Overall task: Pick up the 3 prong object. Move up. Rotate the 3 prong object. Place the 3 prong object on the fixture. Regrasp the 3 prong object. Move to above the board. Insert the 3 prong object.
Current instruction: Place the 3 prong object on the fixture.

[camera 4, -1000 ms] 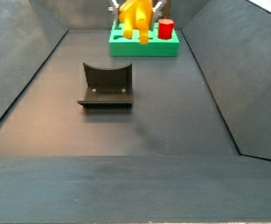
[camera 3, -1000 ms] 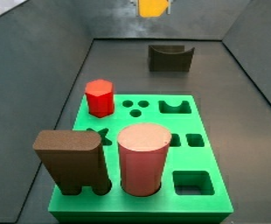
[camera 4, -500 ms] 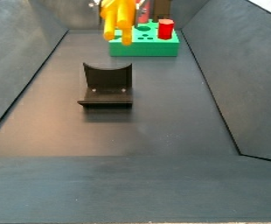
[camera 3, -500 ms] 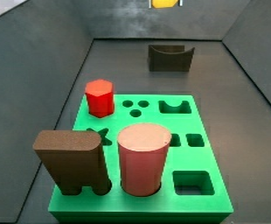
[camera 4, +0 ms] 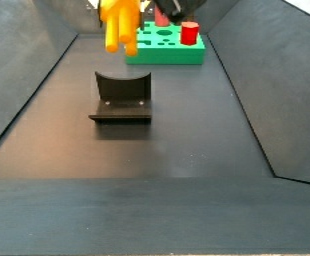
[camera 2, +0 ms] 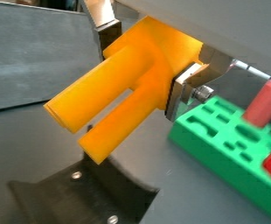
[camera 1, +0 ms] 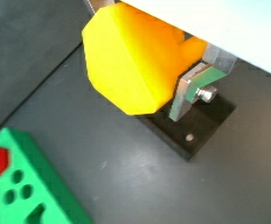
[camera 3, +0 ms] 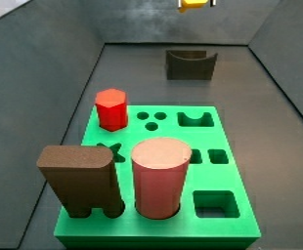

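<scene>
Side view: two-finger gripper (camera 4: 118, 8) is clamping the yellow-orange plastic 3 prong object (camera 4: 118, 25), which is hanging in the air with prongs pointing down, above the dark grey notched fixture (camera 4: 122, 97); flat bright green board (camera 4: 166, 50) is lying rightward beyond.

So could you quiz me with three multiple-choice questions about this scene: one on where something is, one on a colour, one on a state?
1. Where is the yellow-orange plastic 3 prong object?
A. in the green board
B. in the air, between the gripper fingers
C. on the dark grey fixture

2. What colour is the hexagonal peg?
A. red
B. blue
C. white

3. The fixture's notch is:
A. filled
B. empty
C. covered

Answers: 1 B, silver fingers clamp it above the floor; 2 A, red in both side views; 3 B, nothing sits in it.
</scene>
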### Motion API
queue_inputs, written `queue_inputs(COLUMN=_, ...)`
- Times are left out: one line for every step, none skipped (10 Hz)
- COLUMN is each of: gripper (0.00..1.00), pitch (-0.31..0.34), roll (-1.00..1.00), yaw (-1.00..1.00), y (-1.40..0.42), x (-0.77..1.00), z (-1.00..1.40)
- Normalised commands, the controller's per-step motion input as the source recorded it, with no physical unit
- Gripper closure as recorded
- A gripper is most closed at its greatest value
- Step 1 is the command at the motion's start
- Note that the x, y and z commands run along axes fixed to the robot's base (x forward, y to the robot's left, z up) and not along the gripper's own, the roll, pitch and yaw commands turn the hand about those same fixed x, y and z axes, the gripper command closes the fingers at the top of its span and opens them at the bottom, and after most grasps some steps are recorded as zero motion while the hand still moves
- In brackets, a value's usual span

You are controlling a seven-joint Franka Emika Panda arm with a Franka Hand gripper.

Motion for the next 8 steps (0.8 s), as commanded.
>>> queue_inputs(gripper=1.0, pitch=0.095, roll=-0.65, yaw=-0.12, y=0.05, x=0.05, z=0.0)
queue_inputs(gripper=1.0, pitch=0.073, roll=-0.47, yaw=-0.12, y=0.04, x=0.06, z=-0.01)
queue_inputs(gripper=1.0, pitch=0.062, roll=-0.31, yaw=-0.11, y=0.03, x=0.07, z=-0.01)
queue_inputs(gripper=1.0, pitch=0.051, roll=-0.22, yaw=-0.1, y=0.03, x=0.06, z=0.0)
queue_inputs(gripper=1.0, pitch=0.204, roll=-1.0, yaw=-0.02, y=0.13, x=0.13, z=-1.0)
queue_inputs(gripper=1.0, pitch=0.198, roll=-1.0, yaw=-0.04, y=0.14, x=0.13, z=-1.0)
queue_inputs(gripper=1.0, pitch=0.229, roll=-1.0, yaw=-0.08, y=0.14, x=0.14, z=-1.0)
queue_inputs(gripper=1.0, pitch=0.229, roll=-0.89, yaw=-0.12, y=0.14, x=0.15, z=-1.0)
